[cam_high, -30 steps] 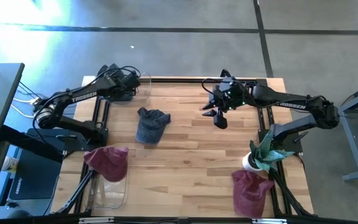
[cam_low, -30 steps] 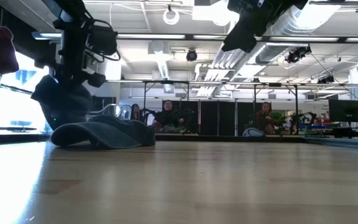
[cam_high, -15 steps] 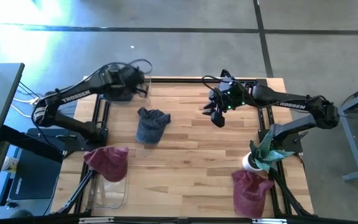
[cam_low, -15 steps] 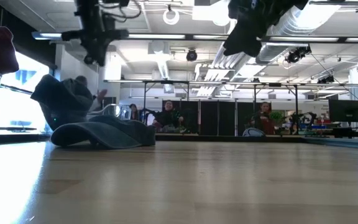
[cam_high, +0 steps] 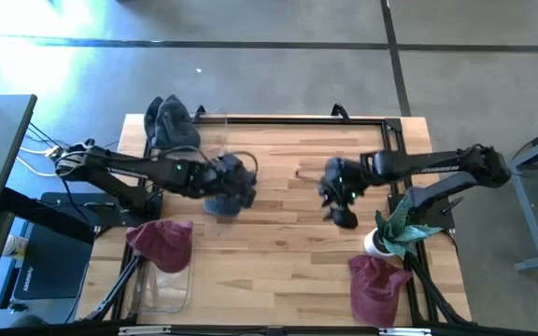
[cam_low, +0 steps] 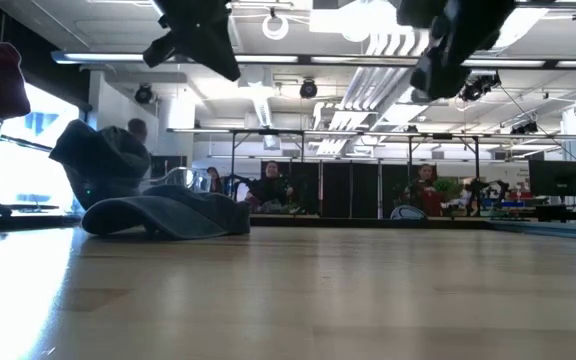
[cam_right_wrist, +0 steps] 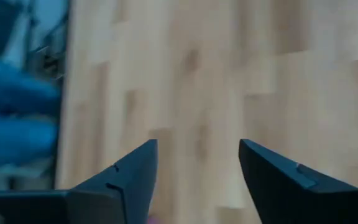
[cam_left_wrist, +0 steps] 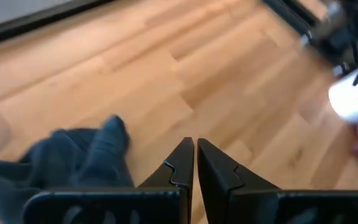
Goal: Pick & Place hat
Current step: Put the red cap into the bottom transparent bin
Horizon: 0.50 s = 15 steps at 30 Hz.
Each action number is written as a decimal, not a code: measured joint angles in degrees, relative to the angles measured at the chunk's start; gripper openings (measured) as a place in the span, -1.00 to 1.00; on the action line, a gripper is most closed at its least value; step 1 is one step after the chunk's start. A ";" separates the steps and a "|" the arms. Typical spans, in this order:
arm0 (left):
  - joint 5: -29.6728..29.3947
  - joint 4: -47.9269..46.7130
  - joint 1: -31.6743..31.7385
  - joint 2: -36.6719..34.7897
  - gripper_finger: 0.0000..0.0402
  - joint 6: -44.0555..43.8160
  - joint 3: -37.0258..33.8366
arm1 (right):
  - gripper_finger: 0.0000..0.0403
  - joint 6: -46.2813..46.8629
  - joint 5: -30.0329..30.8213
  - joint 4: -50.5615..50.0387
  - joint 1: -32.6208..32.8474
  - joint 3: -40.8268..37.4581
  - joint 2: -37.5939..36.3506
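Note:
A blue-grey hat (cam_high: 219, 203) lies flat on the wooden table left of its middle, low and wide in the low view (cam_low: 168, 215). My left gripper (cam_high: 241, 177) hangs shut above it, high off the table (cam_low: 203, 40). In the left wrist view the hat (cam_left_wrist: 73, 162) shows beside the shut fingertips (cam_left_wrist: 194, 144). My right gripper (cam_high: 342, 210) is open in the air over bare wood right of the middle (cam_right_wrist: 197, 146). A dark grey hat (cam_high: 171, 121) rests in the clear bin at the far left corner.
A red hat (cam_high: 162, 243) sits on a clear container (cam_high: 166, 285) at the near left. Another red hat (cam_high: 376, 285) lies at the near right, beside a white cup with a green plant (cam_high: 386, 233). People sit in the room beyond the table (cam_low: 268, 190).
My left gripper rose off the dark grey hat at the far left corner and swung toward the table's middle, ending above the blue-grey hat. The dark grey hat stayed in its bin. My right gripper moved from the far side toward the near edge.

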 joint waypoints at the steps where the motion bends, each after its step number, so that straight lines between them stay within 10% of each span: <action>1: 0.23 0.67 -1.04 0.60 -0.92 0.14 0.00 | 0.13 1.10 -0.86 0.10 1.96 0.00 0.00; 15: 1.18 4.22 -17.18 2.95 -0.92 0.25 0.04 | 0.31 23.90 3.24 0.10 29.97 0.02 12.99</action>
